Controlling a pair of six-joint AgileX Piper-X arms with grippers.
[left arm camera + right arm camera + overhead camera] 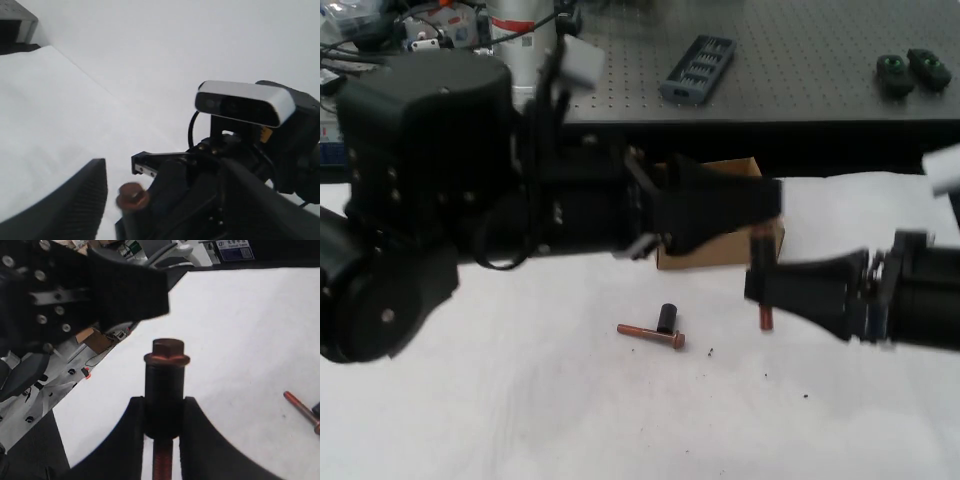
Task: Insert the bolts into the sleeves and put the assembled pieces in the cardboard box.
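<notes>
1. The right gripper (164, 407) is clamping both of its fingers on a black sleeve (162, 390); a copper bolt (167, 352) is passing right through it, with the flanged head sitting on the sleeve's upper end and the threaded end sticking out beneath the fingers; the piece is standing upright.
2. The left gripper (750, 205) is hanging close beyond that bolt head, with a strip of white showing between them in the right wrist view; its fingers (75, 200) are standing apart and gripping nothing.
3. In the high view the held piece is hanging just in front of the cardboard box (705, 255); the left arm is crossing over the box's open top.
4. A second bolt (650, 333) is lying flat on the white sheet (520, 400), nearer the camera than the box; a second sleeve (667, 317) is lying against it near its head, apparently touching.
5. The sheet's far edge is running just behind the box, with a black gap between it and a grey perforated table (800, 60); on the near side of the loose parts the sheet is spreading wide.
6. A blue-and-white label (235, 249) is showing in the room behind, its print too small to read; a blue rack (698, 68) and a pair of green-and-black pieces (912, 72) are sitting on the perforated table, well apart.
</notes>
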